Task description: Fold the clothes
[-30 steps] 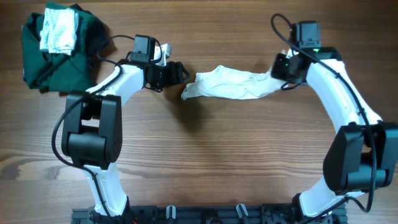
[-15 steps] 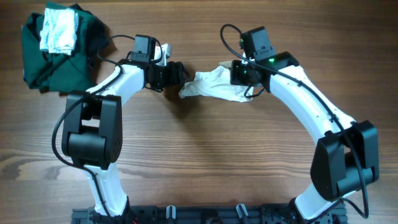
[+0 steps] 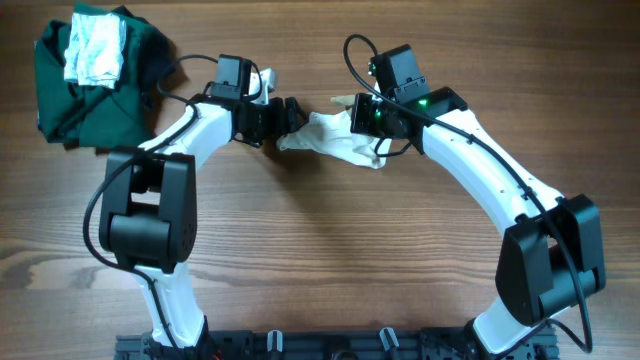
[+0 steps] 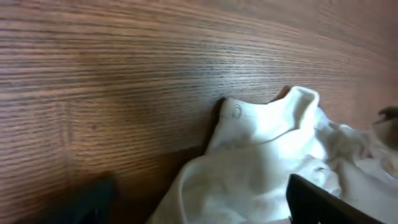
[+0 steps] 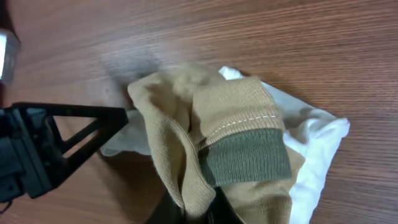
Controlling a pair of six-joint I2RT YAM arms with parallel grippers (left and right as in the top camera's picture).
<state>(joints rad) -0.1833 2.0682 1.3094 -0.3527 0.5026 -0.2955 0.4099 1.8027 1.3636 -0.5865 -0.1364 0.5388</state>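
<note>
Clothes (image 3: pixel 325 140): small, bunched heap on the wooden table (image 3: pixel 330 260), far half, about midway across, between my two grippers.

Long axis: roughly side to side across the table. The white end points at my left gripper (image 3: pixel 293 112), its tip sagging a little toward the near edge. The other end is gathered under my right gripper (image 3: pixel 362 118).

Right wrist view: tan ribbed cuff (image 5: pixel 239 118) with green trim (image 5: pixel 245 158) lies doubled on top of the white layer, cuff opening facing the camera. My right fingers are pinched tight on the tan fabric just below it.

Left wrist view: my left fingers (image 4: pixel 336 202) stand wide apart and grip nothing. The white cloth, with a snap fastener (image 4: pixel 237 111) showing near its edge, lies ahead of them and partly between them.

Far left corner: dark green garment (image 3: pixel 100 100) with a whitish cloth (image 3: pixel 95 50) on it, well apart from the clothes.
</note>
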